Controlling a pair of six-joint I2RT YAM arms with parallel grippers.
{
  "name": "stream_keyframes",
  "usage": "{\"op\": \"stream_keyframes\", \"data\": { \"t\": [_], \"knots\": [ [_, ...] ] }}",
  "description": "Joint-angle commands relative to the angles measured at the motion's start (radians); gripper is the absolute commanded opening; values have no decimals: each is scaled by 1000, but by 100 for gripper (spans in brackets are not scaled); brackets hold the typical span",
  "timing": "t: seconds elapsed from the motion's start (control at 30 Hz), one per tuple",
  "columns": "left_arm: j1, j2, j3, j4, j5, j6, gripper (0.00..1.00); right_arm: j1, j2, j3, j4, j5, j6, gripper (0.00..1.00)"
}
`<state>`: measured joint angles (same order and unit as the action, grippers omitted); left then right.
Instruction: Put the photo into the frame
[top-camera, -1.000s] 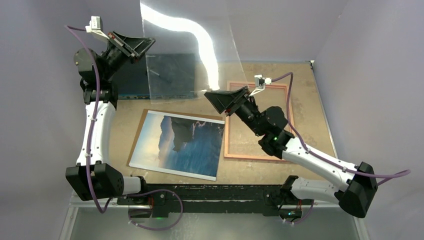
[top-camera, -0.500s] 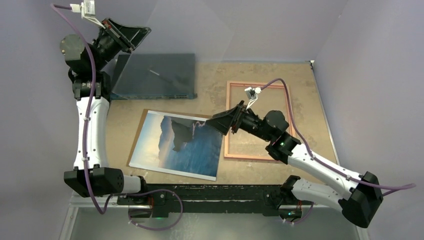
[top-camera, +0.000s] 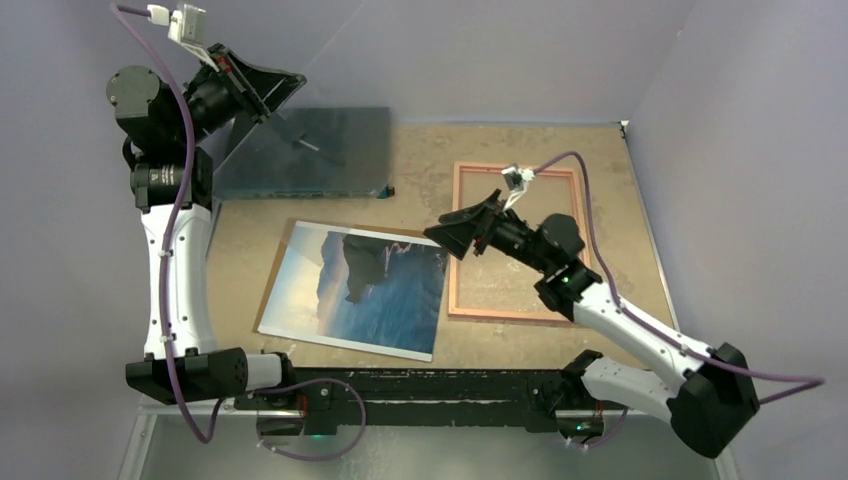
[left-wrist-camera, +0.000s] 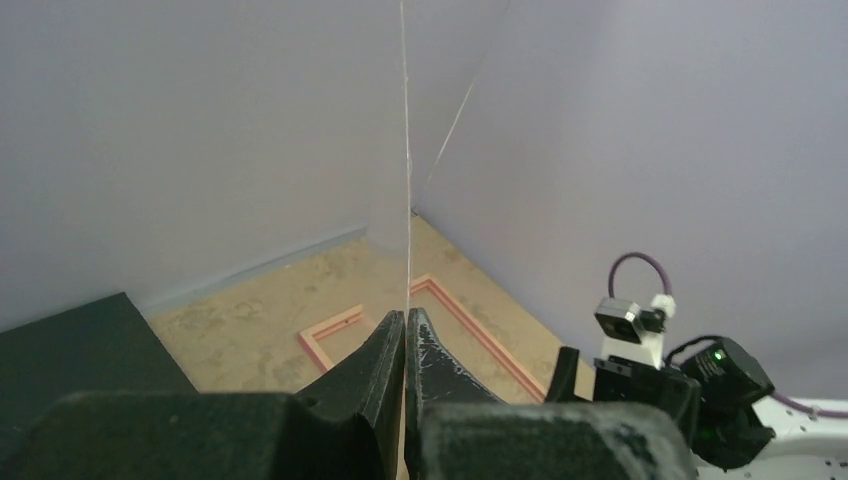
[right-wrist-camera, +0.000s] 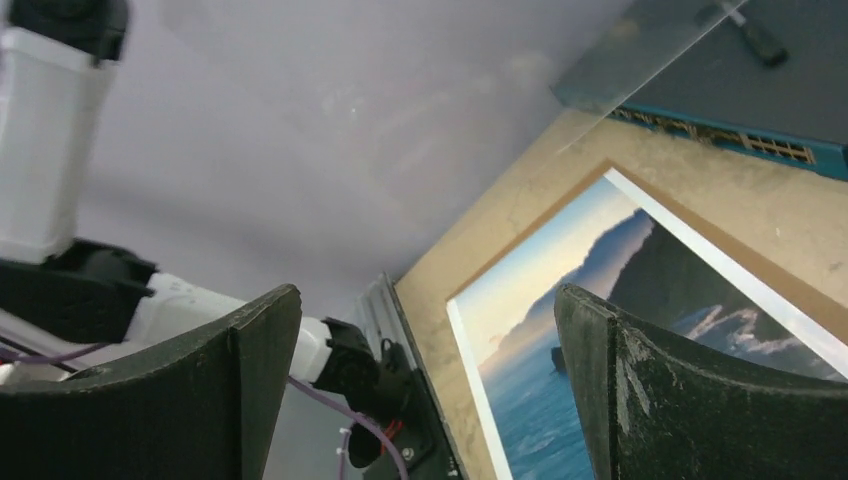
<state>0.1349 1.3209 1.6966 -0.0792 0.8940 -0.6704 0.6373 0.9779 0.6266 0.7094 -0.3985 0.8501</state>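
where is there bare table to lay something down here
Bare tabletop lies at the far middle, between the dark box and the frame; a narrow strip runs right of the frame. The middle is crowded: the photo lies close beside the frame, with the open right gripper above the gap.
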Motion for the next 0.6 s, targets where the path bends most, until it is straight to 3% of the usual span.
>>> {"op": "stream_keyframes", "data": {
  "t": [0.0, 0.2, 0.4, 0.57],
  "knots": [
    [-7, -56, 50, -94, 78, 139, 0, 0, 70, 312, -167, -62, -337, 99],
    [-54, -99, -18, -455, 103, 541, 0, 6, 145, 736, -622, -173, -795, 98],
    [-193, -106, -44, -742, 27, 852, 0, 9, 218, 924, -823, -265, -987, 93],
    [-215, -133, -179, -814, -26, 957, 0, 17, 277, 951, -881, -239, -1013, 90]
  ]
}}
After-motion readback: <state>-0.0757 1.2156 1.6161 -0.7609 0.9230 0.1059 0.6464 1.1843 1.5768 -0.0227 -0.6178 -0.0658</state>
